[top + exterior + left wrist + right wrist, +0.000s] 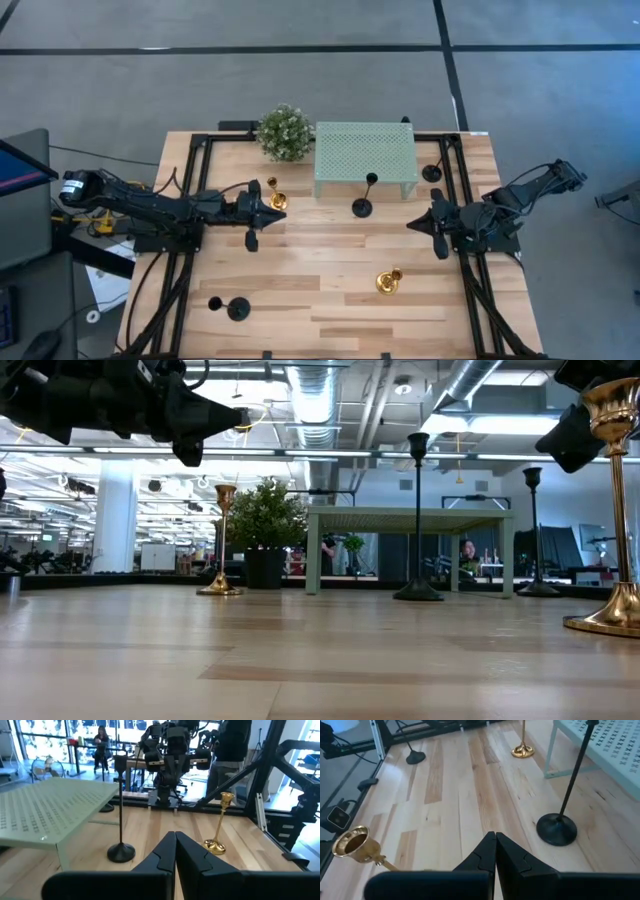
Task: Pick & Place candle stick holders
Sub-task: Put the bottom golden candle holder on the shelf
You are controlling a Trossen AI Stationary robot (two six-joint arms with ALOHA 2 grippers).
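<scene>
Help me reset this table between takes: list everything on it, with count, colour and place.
black candle holders: three; one before the stand, one at the stand's right end, one at the near left corner
gold candle holders: two; one by the left gripper, one near right of centre
plant ball: one, green, far edge
perforated stand: one, mint green, far edge
table: one, light wood
left gripper: fingers shut
right gripper: fingers shut

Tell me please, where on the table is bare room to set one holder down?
The widest bare wood lies between the black holder near the front left and the gold holder at front right. The middle, between the left tool and right tool, is also free. It is crowded around the mint-green stand and plant.
</scene>
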